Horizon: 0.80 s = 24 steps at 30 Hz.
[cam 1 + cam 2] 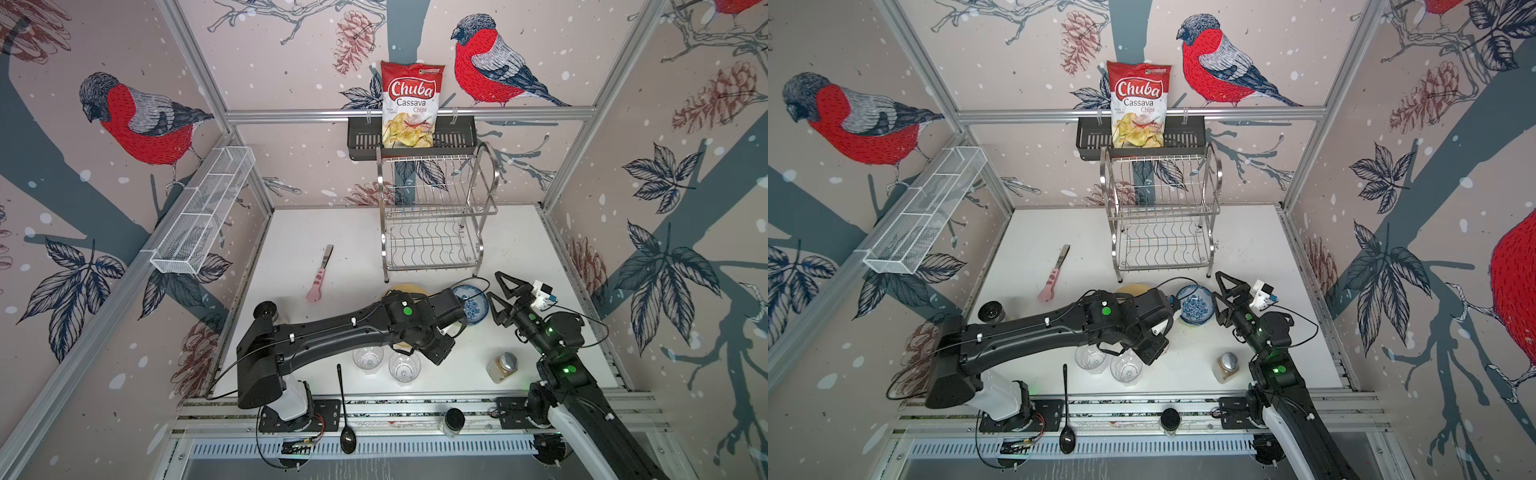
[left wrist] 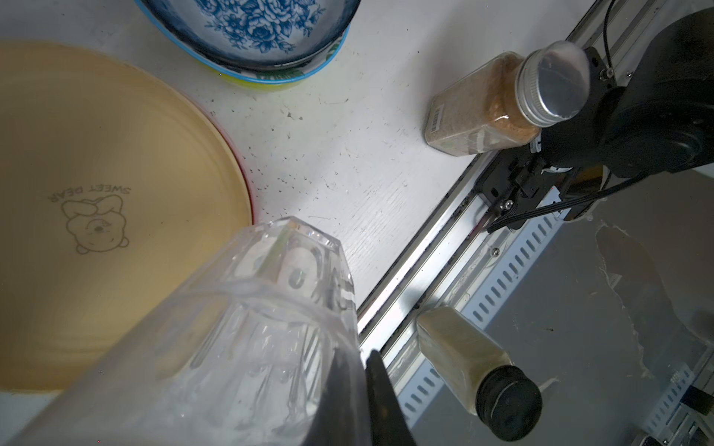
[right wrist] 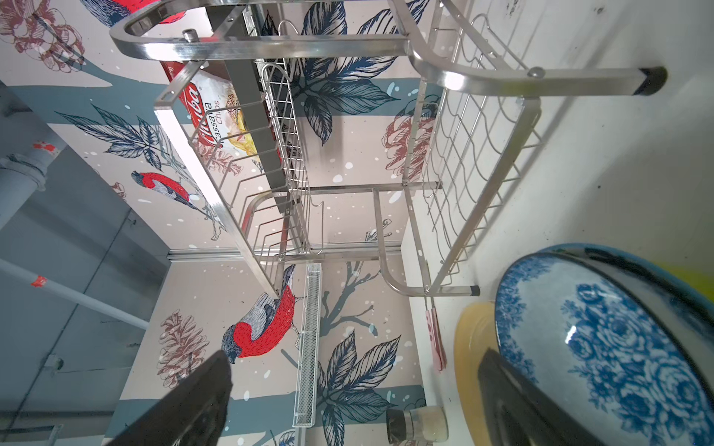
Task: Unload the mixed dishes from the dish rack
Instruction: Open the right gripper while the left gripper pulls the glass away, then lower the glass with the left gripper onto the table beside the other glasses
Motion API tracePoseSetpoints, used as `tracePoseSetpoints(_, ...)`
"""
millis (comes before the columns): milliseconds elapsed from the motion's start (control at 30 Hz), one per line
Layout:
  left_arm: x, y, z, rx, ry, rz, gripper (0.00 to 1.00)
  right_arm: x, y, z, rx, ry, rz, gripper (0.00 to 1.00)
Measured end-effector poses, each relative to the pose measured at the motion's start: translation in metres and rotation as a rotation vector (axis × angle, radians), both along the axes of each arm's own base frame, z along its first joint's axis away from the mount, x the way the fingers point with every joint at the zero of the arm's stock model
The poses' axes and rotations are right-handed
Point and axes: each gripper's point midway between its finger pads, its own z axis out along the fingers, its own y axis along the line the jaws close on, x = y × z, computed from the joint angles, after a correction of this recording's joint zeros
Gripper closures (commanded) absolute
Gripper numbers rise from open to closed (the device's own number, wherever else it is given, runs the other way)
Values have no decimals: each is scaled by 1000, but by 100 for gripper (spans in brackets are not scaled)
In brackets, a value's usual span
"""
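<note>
The steel dish rack (image 1: pixel 440 213) (image 1: pixel 1167 212) (image 3: pixel 270 48) stands at the back with both tiers bare. My left gripper (image 2: pixel 357 353) is shut on the wall of a clear tumbler (image 2: pixel 239 328), one finger inside and one outside. In both top views its wrist hides the fingers. Two tumblers (image 1: pixel 368 359) (image 1: pixel 404 368) show beside it. A yellow plate (image 2: pixel 108 154) (image 1: pixel 405 289) lies on the table on top of a pink-edged one. The blue-white bowl (image 1: pixel 471 305) (image 3: pixel 618 347) sits nested in other bowls. My right gripper (image 1: pixel 493 284) (image 3: pixel 353 357) hangs open just right of it.
A silver-lidded spice jar (image 1: pixel 503 365) (image 2: pixel 502 104) stands front right. A black-lidded jar (image 1: pixel 453 422) and a black spoon (image 1: pixel 345 407) lie on the front rail. A pink-handled knife (image 1: pixel 320 274) lies mid-left. A chips bag (image 1: pixel 409 104) stands in the black shelf. A white mesh basket (image 1: pixel 203 212) hangs on the left wall.
</note>
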Motion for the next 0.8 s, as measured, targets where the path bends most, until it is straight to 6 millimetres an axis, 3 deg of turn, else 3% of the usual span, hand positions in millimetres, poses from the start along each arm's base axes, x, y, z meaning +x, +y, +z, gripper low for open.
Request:
tracePoseSetpoints(300,-7,-20,-24,109,38,-109,100,-1,-1,-6,-3,20,-3,0)
tracePoseSetpoints(800,-19,-11,-76,264,112,-177,100,2,-6,-11,-6,29,-33,0)
